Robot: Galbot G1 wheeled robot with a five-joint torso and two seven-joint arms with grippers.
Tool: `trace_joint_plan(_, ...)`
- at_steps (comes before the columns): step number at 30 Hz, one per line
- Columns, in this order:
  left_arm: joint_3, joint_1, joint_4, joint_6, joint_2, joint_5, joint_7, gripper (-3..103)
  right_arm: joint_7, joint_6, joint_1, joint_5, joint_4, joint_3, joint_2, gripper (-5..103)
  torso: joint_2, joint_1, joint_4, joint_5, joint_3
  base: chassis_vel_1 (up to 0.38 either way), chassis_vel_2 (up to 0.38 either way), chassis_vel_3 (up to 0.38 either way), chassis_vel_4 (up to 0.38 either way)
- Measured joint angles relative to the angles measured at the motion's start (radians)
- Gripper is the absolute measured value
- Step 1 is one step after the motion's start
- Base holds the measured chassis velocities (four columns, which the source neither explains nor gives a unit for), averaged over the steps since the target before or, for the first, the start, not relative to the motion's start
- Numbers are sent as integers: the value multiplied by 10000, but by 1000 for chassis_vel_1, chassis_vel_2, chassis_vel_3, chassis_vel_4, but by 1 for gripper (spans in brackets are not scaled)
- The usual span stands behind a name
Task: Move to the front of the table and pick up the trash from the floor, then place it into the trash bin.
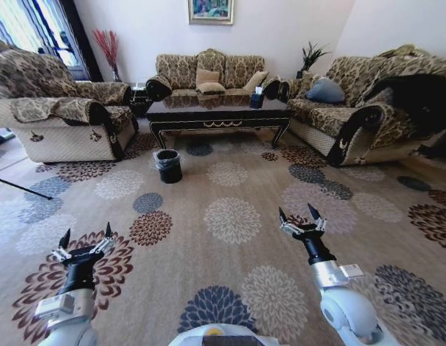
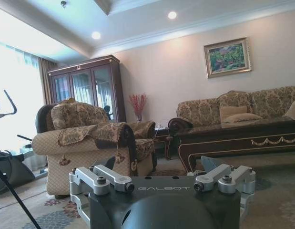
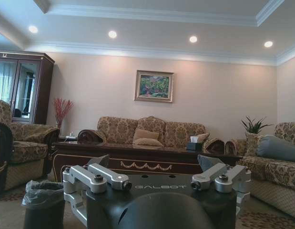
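Both arms are held low over the beige carpet with large round floral medallions, well short of the furniture. The left gripper is raised above a brown-and-cream medallion, its two dark fingertips spread apart with nothing between them; the right gripper is held level with it on the robot's other side, its fingers likewise spread and holding nothing. Far ahead of both grippers, roughly midway between their lines, the long low coffee table of glossy dark brown-black wood with gold scroll ornament on its apron is seen standing on the carpet. The small round black bin with a crinkled translucent liner over its rim is placed on the carpet nearer than the table, just off the table's front left leg, ahead of the left gripper and to its right. In the right wrist view the same bin is seen close beside the gripper body, with the table behind it. A small dark tissue box is set on the tabletop, ahead of the right gripper. Patterned brown-gold sofas are ranged behind and to either side of the table. No crumpled paper, bottle or can can be made out on the carpet at this distance.
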Motion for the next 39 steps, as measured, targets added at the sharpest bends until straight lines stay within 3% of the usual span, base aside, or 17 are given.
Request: trace_joint_plan(39,0,0,-1,0,0,0,0,100,0,0,0,0,0,0,0,100,1601,469,0,0,1132,0,0,0,0)
